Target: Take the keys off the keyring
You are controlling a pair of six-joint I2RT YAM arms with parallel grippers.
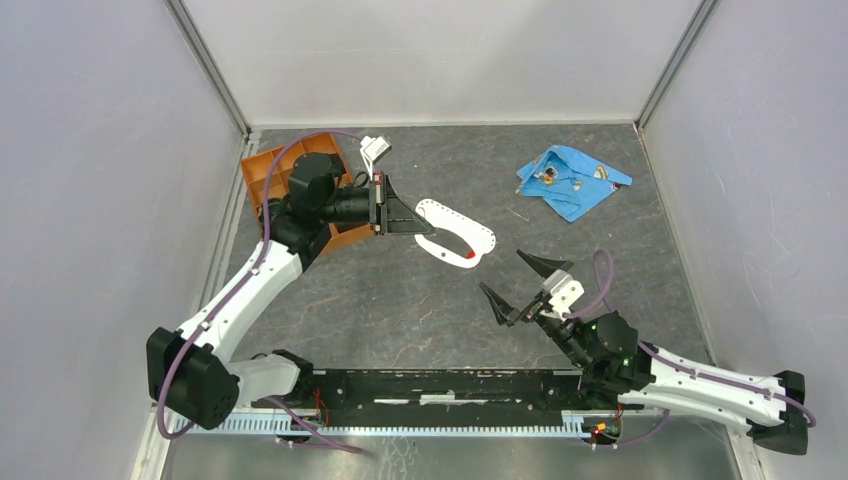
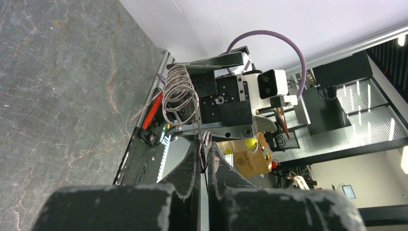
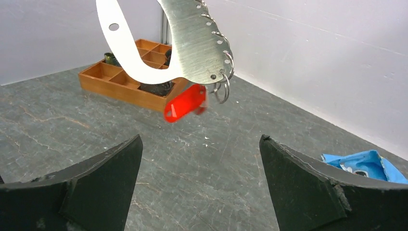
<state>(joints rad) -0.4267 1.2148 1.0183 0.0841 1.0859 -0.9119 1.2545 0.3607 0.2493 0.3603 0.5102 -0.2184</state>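
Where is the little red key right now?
In the right wrist view, the red key hangs just left of centre from a wire ring at the tip of the curved metal plate, held by the left gripper above mid-table.

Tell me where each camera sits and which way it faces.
Top external: above, behind the robot, looking down on the table; left arm, right arm show.
Left wrist: on the left gripper, facing the right arm past wire rings; its shut fingers show.
Right wrist: on the right gripper, facing the metal plate and red key; its open fingers show.
Top and right wrist share plate, key, orange tray.
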